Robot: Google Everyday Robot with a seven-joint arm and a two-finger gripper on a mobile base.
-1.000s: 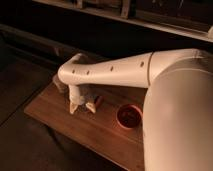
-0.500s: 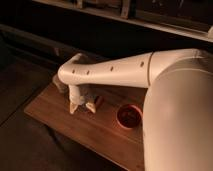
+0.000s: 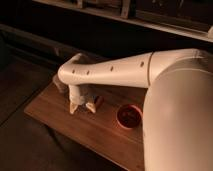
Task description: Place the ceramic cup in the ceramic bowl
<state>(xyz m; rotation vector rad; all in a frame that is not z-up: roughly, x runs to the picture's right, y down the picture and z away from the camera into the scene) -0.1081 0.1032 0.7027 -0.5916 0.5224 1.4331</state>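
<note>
The ceramic bowl (image 3: 129,116) is round and red-orange with a darker inside. It stands on the wooden table (image 3: 60,117), right of centre. My gripper (image 3: 82,105) hangs down from the white arm (image 3: 115,72) over the table's middle, left of the bowl and apart from it. Pale cream shapes show at the gripper's lower end, well above the table top. None of them is the ceramic cup. No cup shows clearly elsewhere.
A flat red-edged object (image 3: 99,102) lies on the table just right of the gripper. My white body (image 3: 180,125) fills the right side. A dark shelf (image 3: 125,20) runs along the back. The table's front edge (image 3: 75,137) drops to a dark floor.
</note>
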